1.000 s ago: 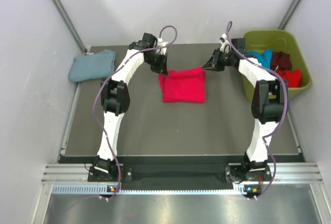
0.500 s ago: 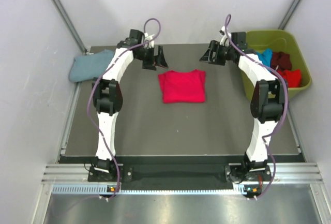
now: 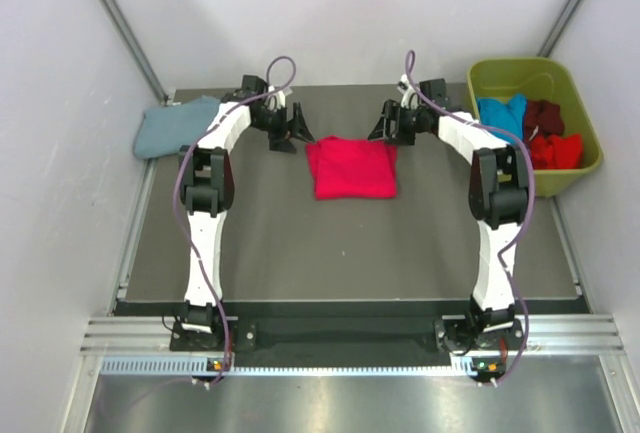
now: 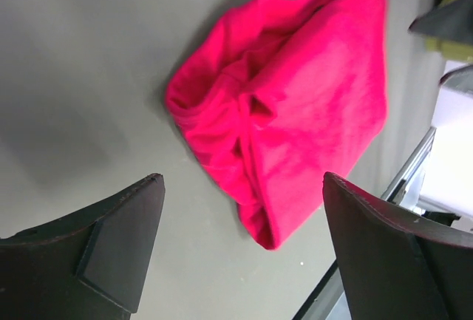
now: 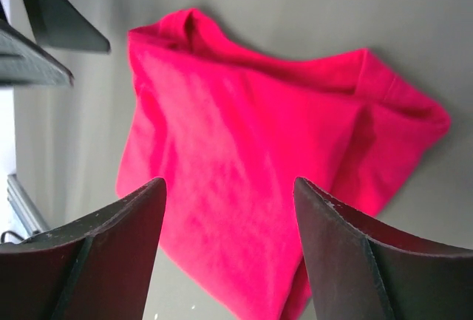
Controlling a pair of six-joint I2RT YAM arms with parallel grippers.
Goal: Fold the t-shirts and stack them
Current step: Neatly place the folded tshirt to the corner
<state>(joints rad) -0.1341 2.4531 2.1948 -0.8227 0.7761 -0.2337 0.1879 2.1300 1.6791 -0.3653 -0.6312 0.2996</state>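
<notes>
A crimson-red t-shirt (image 3: 351, 167) lies folded into a rectangle at the middle back of the table; the left wrist view shows the red t-shirt (image 4: 295, 106) with a bunched fold, the right wrist view the same red t-shirt (image 5: 259, 172) lying flat. My left gripper (image 3: 296, 131) hovers just off its back left corner, open and empty. My right gripper (image 3: 385, 125) hovers off the back right corner, also open and empty. A folded blue-grey t-shirt (image 3: 178, 127) rests at the table's far left edge. Bright blue (image 3: 500, 113), maroon (image 3: 543, 116) and red (image 3: 560, 149) t-shirts lie bunched in the bin.
An olive-green plastic bin (image 3: 520, 73) stands off the table's right back corner. The dark table surface (image 3: 340, 253) stretches toward the arm bases. White walls close in on the left, back and right.
Both grippers let go of the red t-shirt's back edge and opened. They rose and drew apart, then came back toward its corners. The shirt now lies flat and folded.
</notes>
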